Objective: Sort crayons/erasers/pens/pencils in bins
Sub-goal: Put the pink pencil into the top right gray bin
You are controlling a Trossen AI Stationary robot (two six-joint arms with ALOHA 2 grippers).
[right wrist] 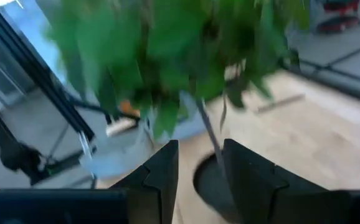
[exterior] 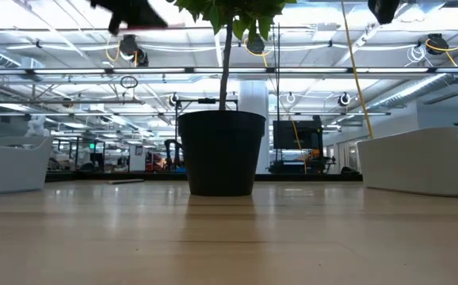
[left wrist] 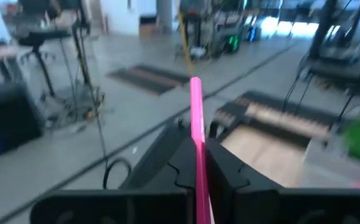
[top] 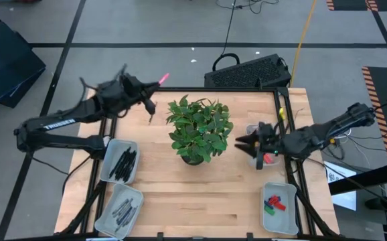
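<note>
Pink stick (left wrist: 197,134), likely crayon, clamped between left end effector (left wrist: 198,163) fingers.

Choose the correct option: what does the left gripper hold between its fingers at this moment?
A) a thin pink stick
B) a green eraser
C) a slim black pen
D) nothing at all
A: in the left wrist view, the left gripper is shut on a thin pink stick, which rises straight up between its dark fingers; the high view shows the pink tip past the table's far edge.

I can read one word only: "TROSSEN", white letters along my left arm (top: 65,123); nothing else is legible.
</note>
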